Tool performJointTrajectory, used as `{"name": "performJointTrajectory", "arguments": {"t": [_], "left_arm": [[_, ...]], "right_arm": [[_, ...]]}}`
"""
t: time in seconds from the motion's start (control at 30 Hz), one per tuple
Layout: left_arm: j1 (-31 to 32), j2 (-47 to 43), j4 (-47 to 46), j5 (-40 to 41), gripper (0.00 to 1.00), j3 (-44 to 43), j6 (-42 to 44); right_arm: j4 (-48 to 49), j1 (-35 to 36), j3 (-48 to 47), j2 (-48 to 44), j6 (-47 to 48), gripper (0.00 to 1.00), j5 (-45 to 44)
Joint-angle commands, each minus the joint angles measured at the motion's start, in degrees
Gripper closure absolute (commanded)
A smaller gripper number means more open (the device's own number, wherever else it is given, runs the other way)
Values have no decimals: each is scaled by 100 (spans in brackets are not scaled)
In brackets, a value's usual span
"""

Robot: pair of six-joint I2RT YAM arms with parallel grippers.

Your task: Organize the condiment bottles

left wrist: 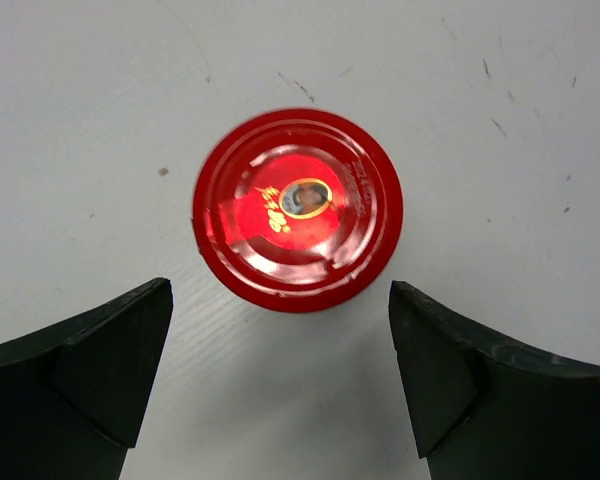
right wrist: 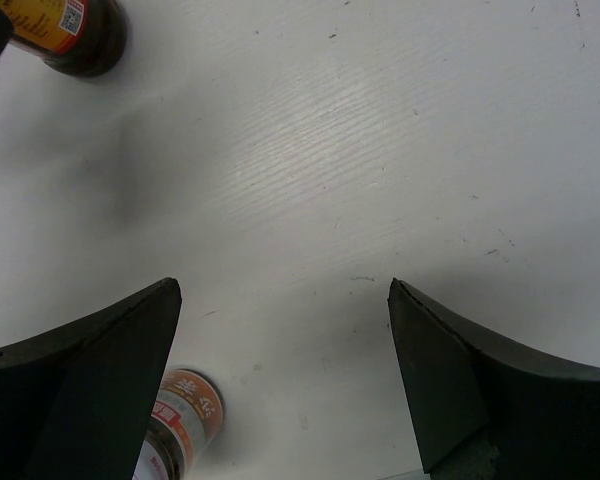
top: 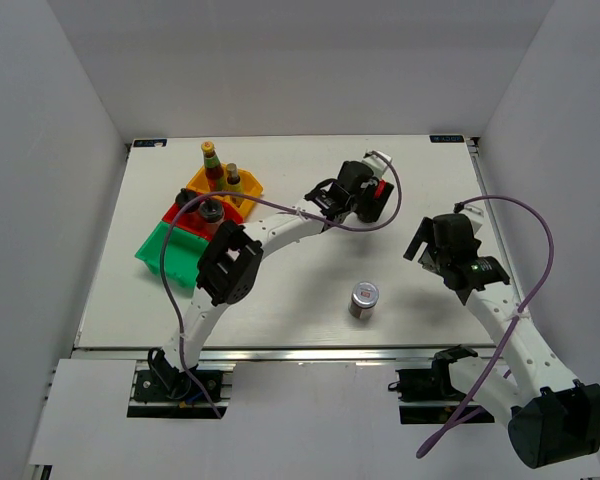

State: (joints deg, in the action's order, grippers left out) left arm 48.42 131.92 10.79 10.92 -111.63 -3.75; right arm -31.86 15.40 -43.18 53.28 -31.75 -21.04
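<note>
The red-capped dark jar [left wrist: 297,208] stands upright on the white table. My left gripper [left wrist: 280,370] hovers directly above it, open, with its fingers [left wrist: 100,370] apart and not yet around the cap; in the top view the gripper [top: 373,200] covers most of the jar [top: 382,190]. The silver-lidded jar [top: 364,298] stands alone at centre front and shows at the bottom left of the right wrist view [right wrist: 180,425]. My right gripper [top: 427,252] is open and empty above bare table [right wrist: 280,380]. Two slim sauce bottles [top: 211,160] [top: 234,180] stand in the yellow tray.
The yellow tray [top: 250,188], red tray [top: 180,212] and green tray [top: 165,250] sit in a row at the far left. A black-capped jar [top: 210,212] sits in the red tray. The left arm reaches across the table's middle. The dark jar's body shows in the right wrist view [right wrist: 70,30].
</note>
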Motion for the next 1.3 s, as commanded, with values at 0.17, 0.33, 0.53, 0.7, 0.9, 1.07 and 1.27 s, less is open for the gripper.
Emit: {"name": "performJointTrajectory", "arguments": {"t": [0.17, 0.33, 0.53, 0.7, 0.9, 1.07, 1.27], "left_arm": [[-96, 343, -437, 77, 2, -789, 58], [-105, 563, -568, -63, 2, -1018, 102], [-96, 607, -946, -46, 2, -983, 76], [-96, 598, -1280, -19, 8, -966, 58], [-96, 502, -1298, -2, 40, -826, 85], [-96, 282, -1325, 50, 48, -535, 111], [-96, -86, -1105, 367, 79, -482, 67]], "right_arm": [[285, -19, 81, -28, 55, 11, -58], [338, -19, 108, -19, 90, 11, -58], [382, -19, 134, -28, 134, 11, -41], [426, -11, 152, -19, 169, 11, -14], [399, -11, 143, -19, 195, 11, -41], [391, -19, 143, -28, 195, 11, -41], [391, -19, 143, -45, 195, 11, -32]]}}
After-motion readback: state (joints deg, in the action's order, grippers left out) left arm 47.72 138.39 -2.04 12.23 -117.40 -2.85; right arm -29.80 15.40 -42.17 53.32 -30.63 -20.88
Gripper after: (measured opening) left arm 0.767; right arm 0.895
